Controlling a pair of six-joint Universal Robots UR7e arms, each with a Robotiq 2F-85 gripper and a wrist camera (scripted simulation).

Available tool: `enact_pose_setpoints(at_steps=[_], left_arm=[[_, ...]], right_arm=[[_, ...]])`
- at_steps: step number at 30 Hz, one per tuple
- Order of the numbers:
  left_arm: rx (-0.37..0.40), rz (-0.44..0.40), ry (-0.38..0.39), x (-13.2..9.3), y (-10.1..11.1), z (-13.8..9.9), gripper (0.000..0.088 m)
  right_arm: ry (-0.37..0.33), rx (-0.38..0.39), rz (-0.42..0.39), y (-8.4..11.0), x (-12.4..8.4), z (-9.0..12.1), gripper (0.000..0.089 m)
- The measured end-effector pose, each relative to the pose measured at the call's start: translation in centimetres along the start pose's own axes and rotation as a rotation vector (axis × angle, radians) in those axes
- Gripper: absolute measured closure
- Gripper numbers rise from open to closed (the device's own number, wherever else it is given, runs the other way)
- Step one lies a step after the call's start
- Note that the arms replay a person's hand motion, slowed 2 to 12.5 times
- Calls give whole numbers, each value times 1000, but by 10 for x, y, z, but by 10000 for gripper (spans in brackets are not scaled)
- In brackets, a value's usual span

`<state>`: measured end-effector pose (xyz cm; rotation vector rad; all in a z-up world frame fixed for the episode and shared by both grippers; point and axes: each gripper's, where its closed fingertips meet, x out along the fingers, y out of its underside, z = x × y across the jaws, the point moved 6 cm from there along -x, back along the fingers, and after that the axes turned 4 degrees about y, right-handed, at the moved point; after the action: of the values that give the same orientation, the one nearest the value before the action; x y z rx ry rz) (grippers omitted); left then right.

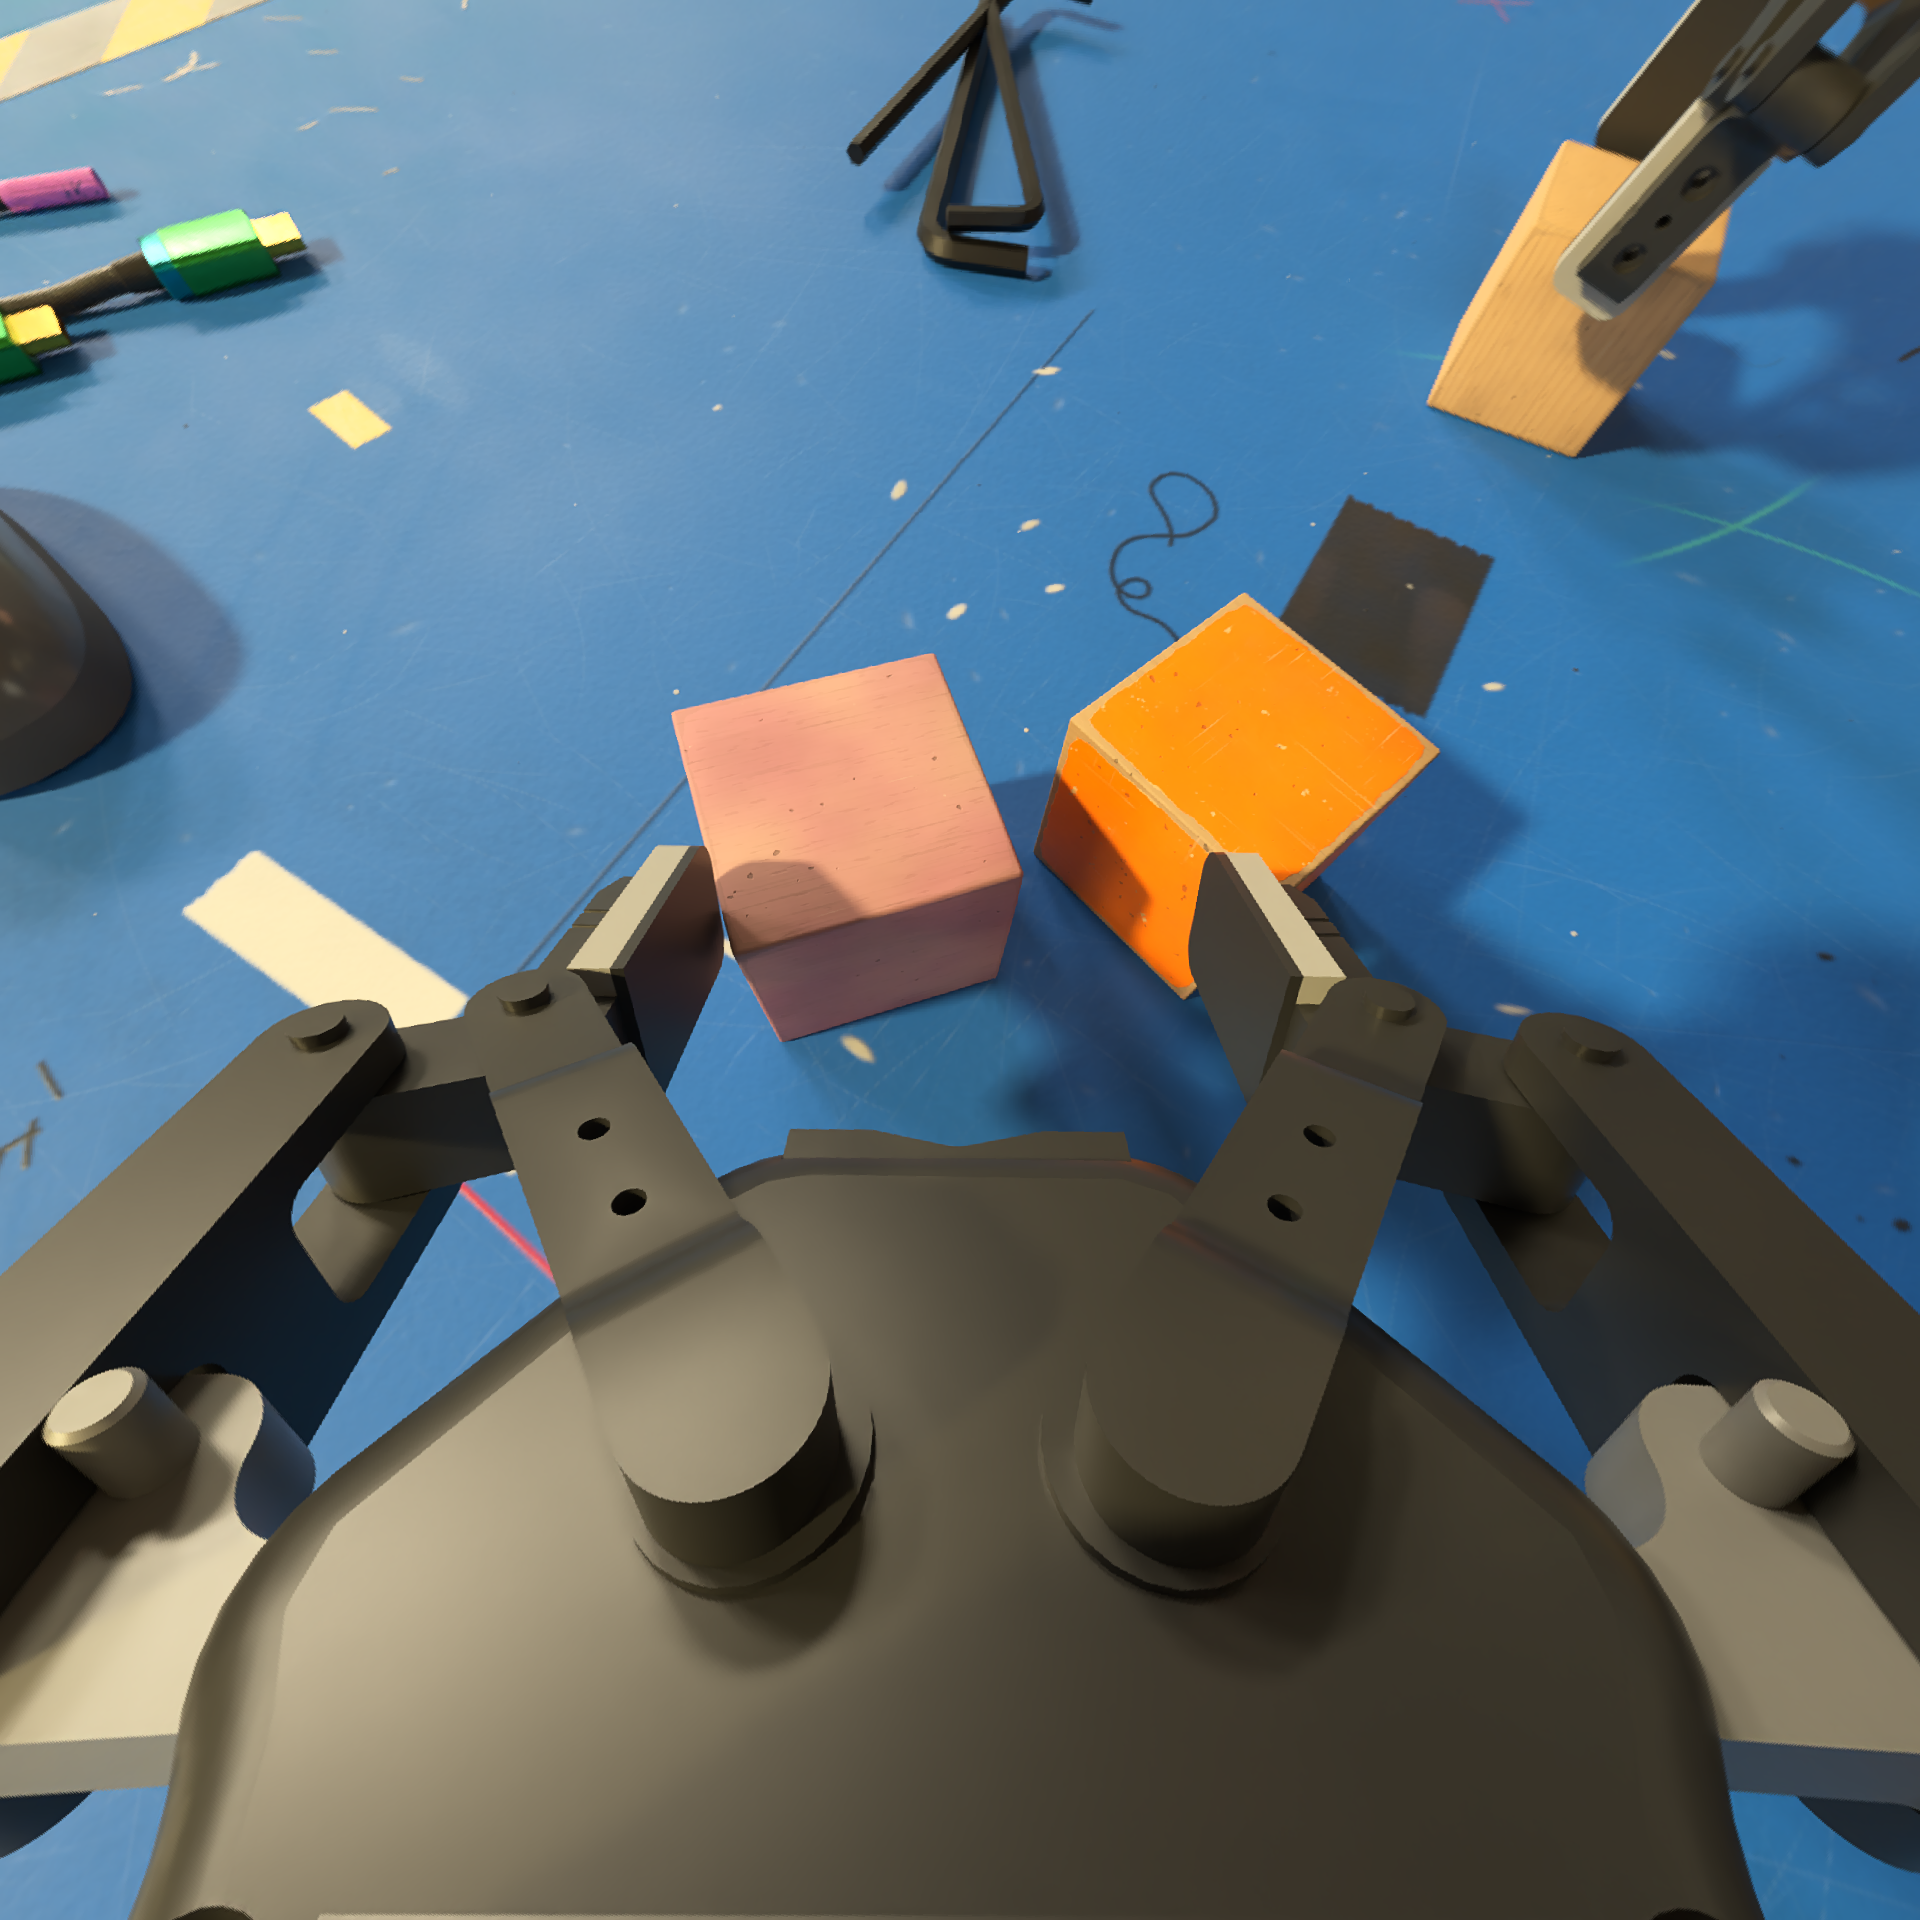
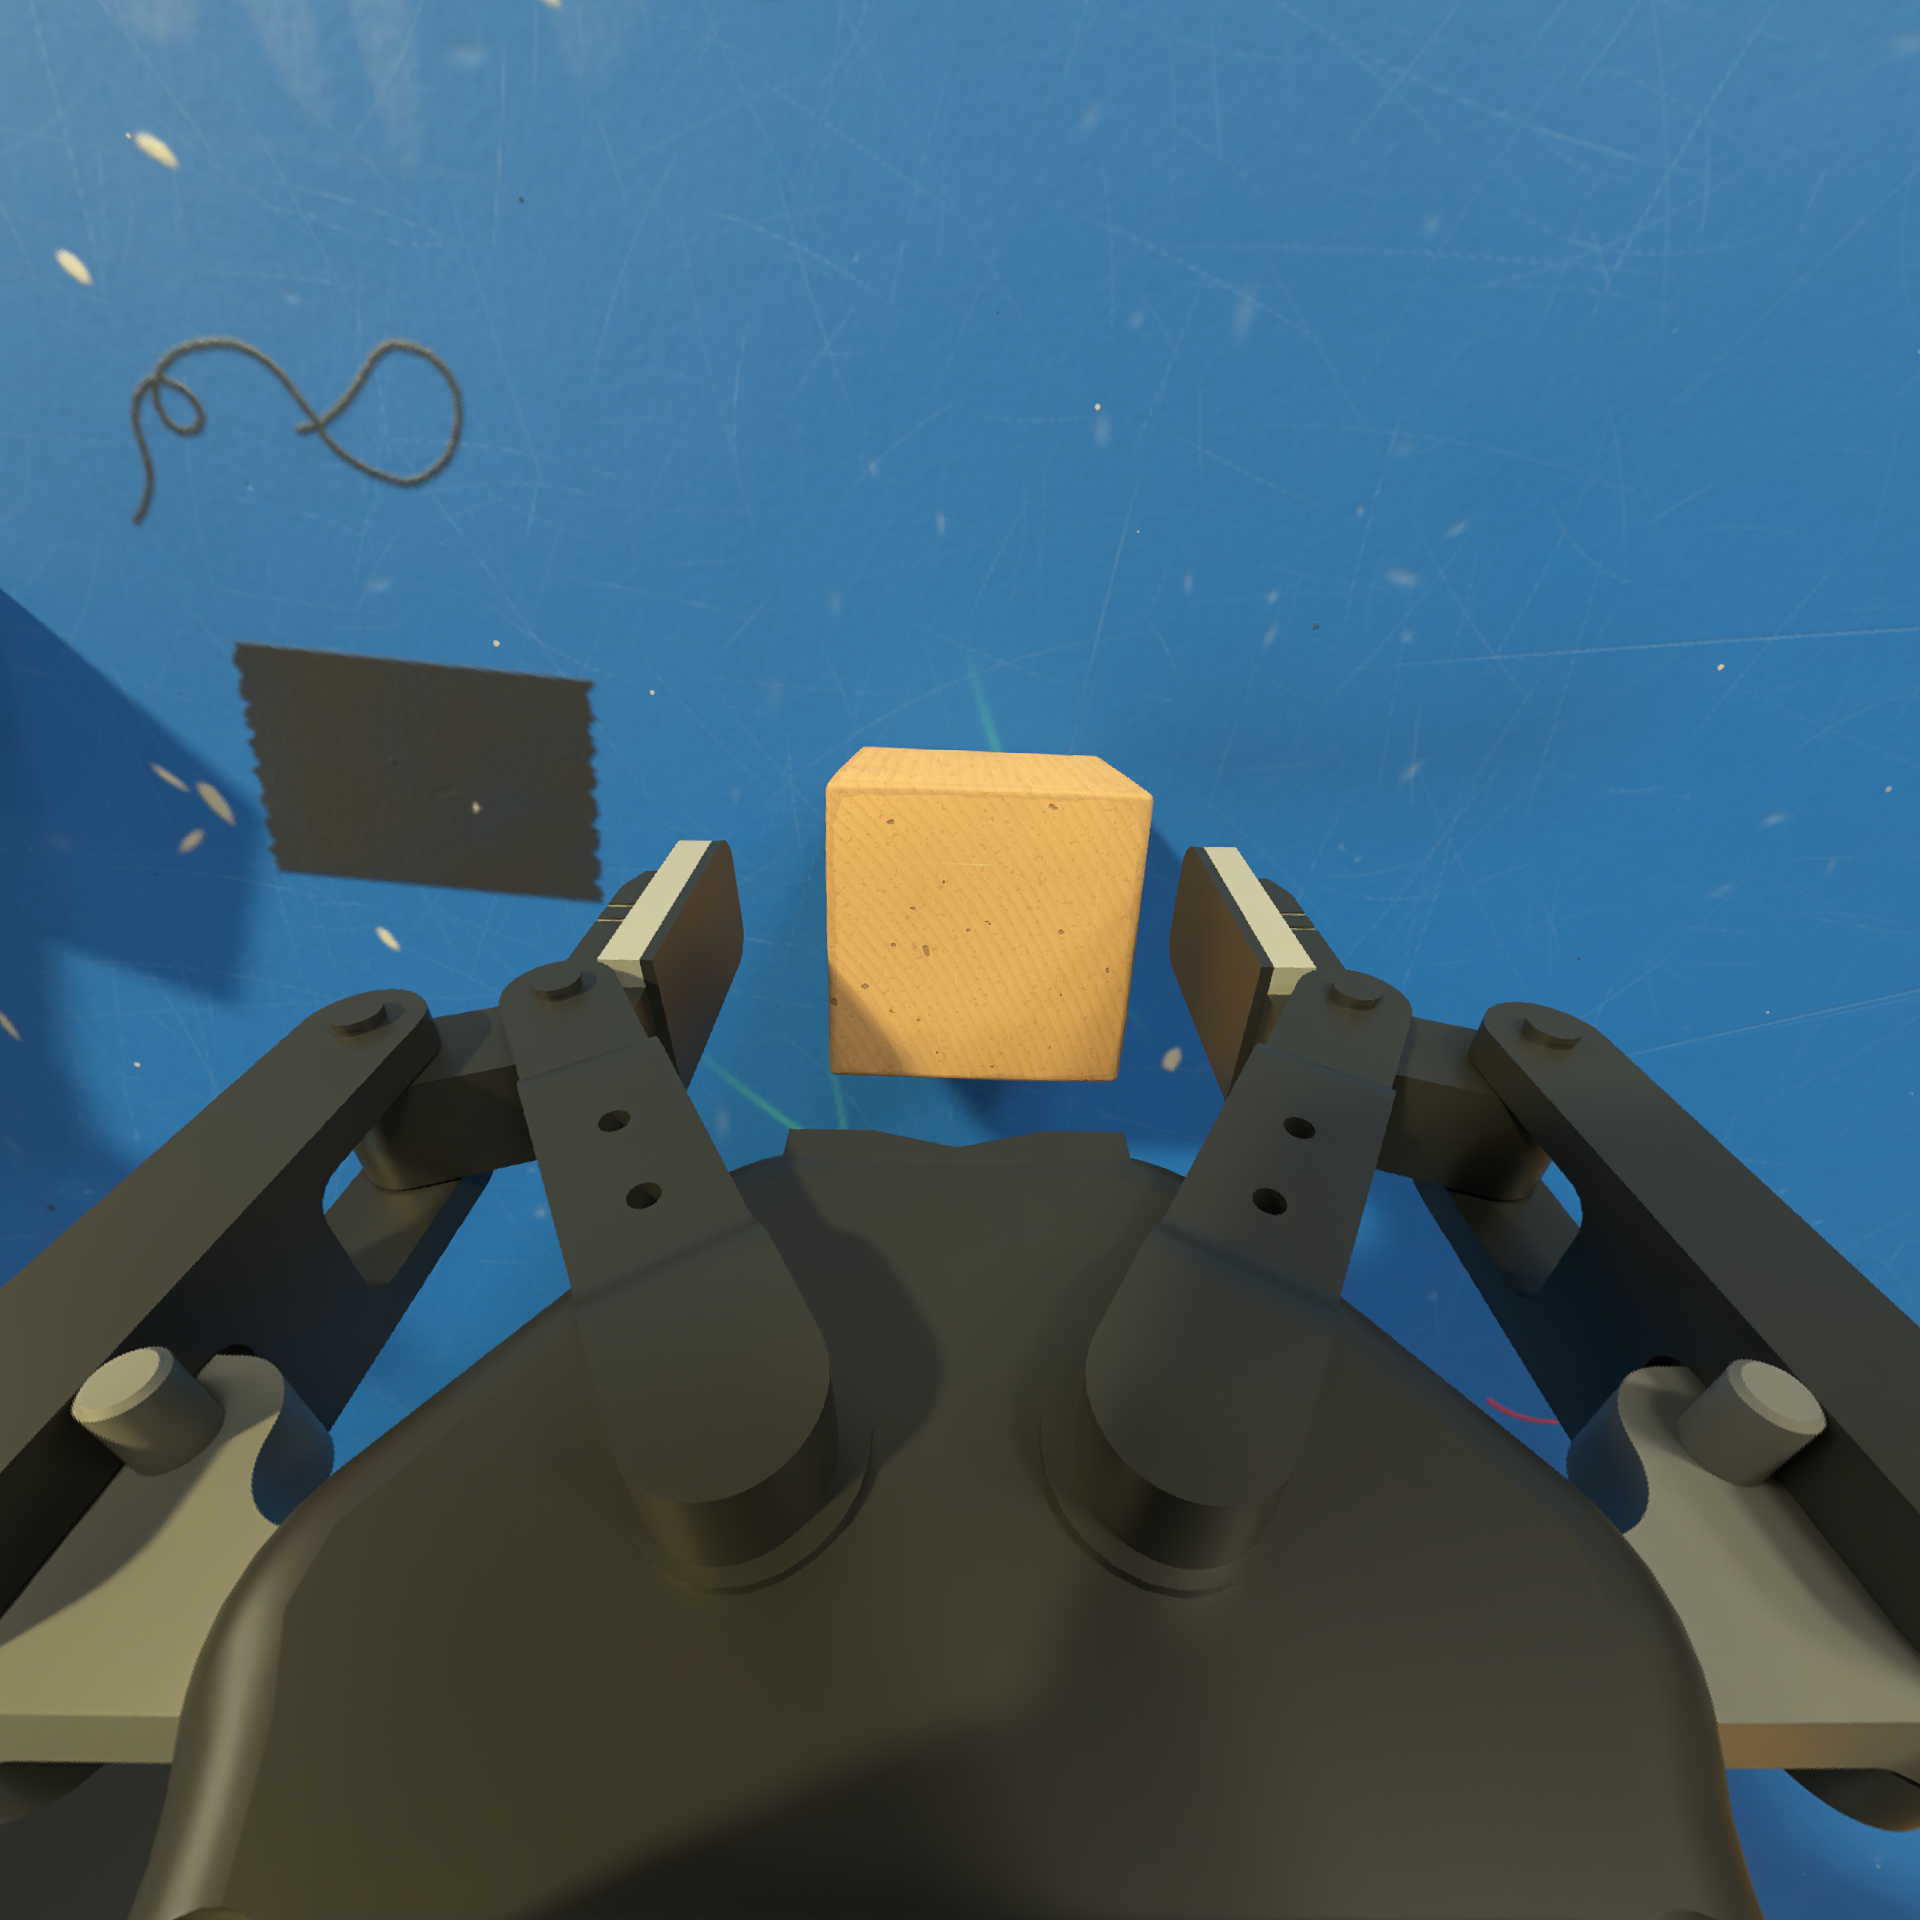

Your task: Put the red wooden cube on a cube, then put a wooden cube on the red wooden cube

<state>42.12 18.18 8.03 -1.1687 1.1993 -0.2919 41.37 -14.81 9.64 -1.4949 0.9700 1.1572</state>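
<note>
A pale red, pinkish wooden cube (image 1: 847, 821) sits on the blue table. An orange cube (image 1: 1236, 758) stands just right of it, apart and turned at an angle. My left gripper (image 1: 956, 920) is open and hovers over the red cube's near side; its right finger overlaps the orange cube in the view. A plain light wooden cube (image 2: 982, 920) stands on the table between the open fingers of my right gripper (image 2: 956, 925), with gaps on both sides. The plain cube (image 1: 1538, 322) and right gripper (image 1: 1662, 218) also show at the far right in the left wrist view.
Black hex keys (image 1: 987, 166) lie at the back. Green-plugged cables (image 1: 213, 251) and a pink item (image 1: 52, 189) lie far left, with a dark rounded object (image 1: 52, 644) at the left edge. A dark tape patch (image 1: 1387, 597) and a thread (image 1: 1164, 540) lie behind the orange cube.
</note>
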Motion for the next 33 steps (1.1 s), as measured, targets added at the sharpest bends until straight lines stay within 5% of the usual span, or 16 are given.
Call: enact_pose_setpoints(at_steps=[20,33], left_arm=[[18,73,-236,10,2,1,122],[24,138,-317,15,5,5,184]], right_arm=[[11,14,8,2,0,-4,172],[20,16,27,3,-1,-3,194]])
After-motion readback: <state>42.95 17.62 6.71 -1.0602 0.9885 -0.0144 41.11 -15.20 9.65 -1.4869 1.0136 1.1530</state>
